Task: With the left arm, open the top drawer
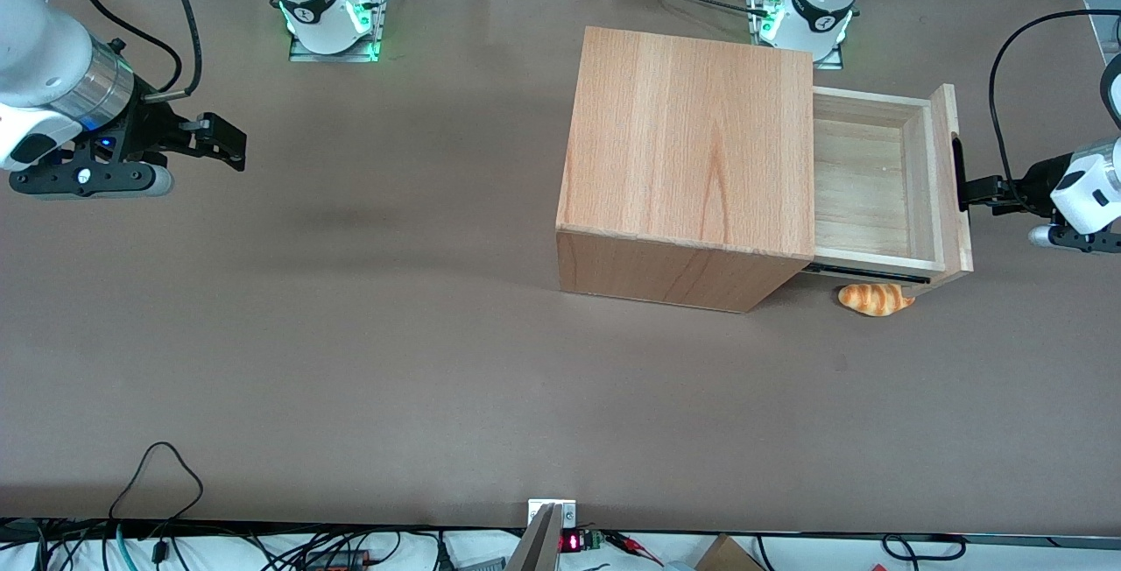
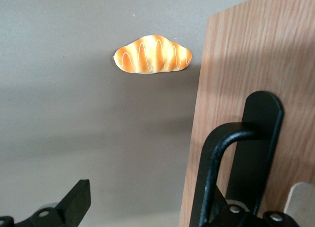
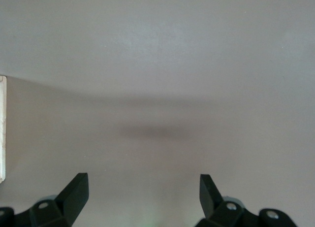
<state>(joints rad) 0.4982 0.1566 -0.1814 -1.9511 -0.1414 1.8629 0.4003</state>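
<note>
At the cabinet (image 1: 692,159), top drawer (image 1: 876,186) pulled out.
We see the gripper (image 1: 974,192) at its handle (image 2: 256,153), fingers spread apart, croissant (image 1: 874,299) just beside.

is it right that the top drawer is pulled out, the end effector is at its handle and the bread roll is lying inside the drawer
Not quite. The top drawer is pulled out and the end effector is at its handle, but the bread roll lies on the table beside the cabinet, below the drawer's edge. The front view shows the drawer holding nothing.
</note>
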